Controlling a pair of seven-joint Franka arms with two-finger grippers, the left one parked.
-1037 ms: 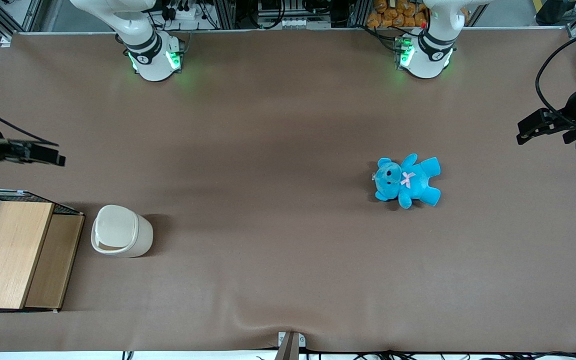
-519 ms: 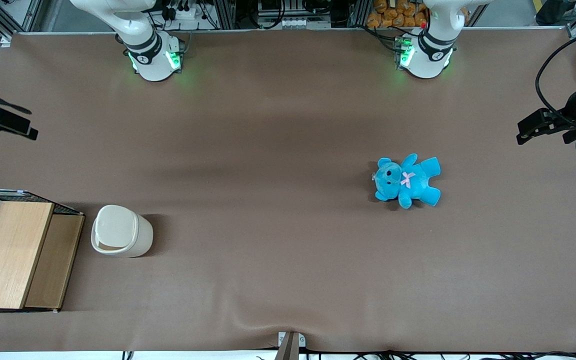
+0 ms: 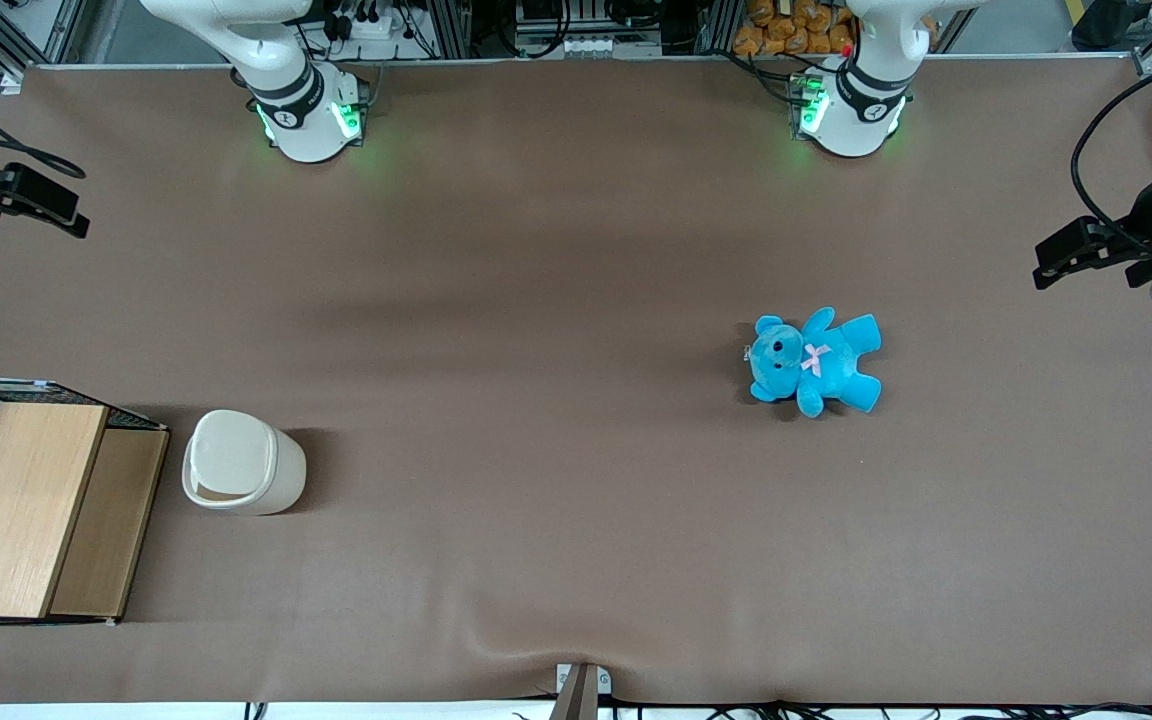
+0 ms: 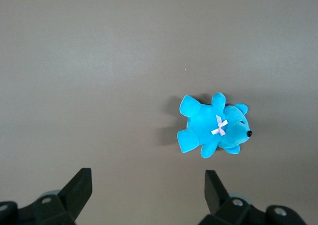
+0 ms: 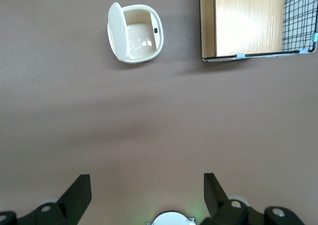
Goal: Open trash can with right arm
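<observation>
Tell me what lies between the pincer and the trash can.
Nothing: only bare brown table separates the open pincer from the trash can, clearest in the right wrist view.

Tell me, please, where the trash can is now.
The trash can stands open at the working arm's end of the table, beside the wooden-topped crate; the gripper hangs apart, open.

You see trash can just beside wire crate at working arm's end — gripper well apart, farther from front camera; teddy bear toward parked arm's end.
</observation>
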